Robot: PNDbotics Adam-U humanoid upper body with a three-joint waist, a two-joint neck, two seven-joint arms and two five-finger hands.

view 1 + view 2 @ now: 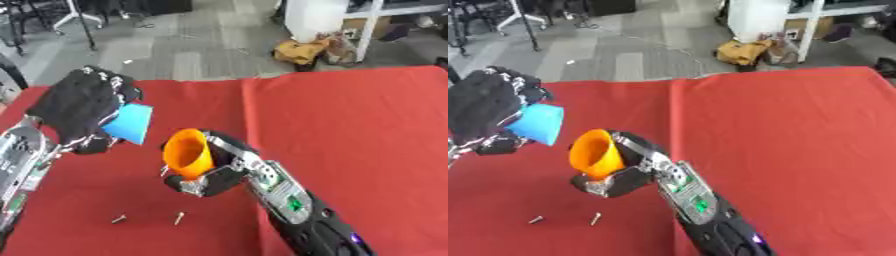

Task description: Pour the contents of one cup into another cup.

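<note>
Nearest you, two small silver screws [120,218] [178,217] lie loose on the red cloth-covered table [350,130], just in front of your right hand [210,181]. That hand has its fingers curled round the narrow base of the orange plastic cup [186,153], which it holds above the cloth with the mouth tilted up and toward the left. A little farther back and to the left, your left hand [80,109] wraps its fingers round the light blue plastic cup [129,123], which sits tipped, its lower end slanting down toward the orange one; the two cups are near each other but apart. To do this step well, bring the blue cup's lip directly over the orange cup's mouth before tipping further, and keep the orange cup more upright so that whatever falls lands inside and does not bounce off the rim. Tilt slowly and keep the receiving hand steady. You cannot see inside the blue cup, so whether it holds anything, or whether the screws on the cloth are spilled contents, cannot be told. The black left hand covers most of the blue cup, so which end faces down is also unclear. Beyond the table's far edge is grey floor with clutter.
</note>
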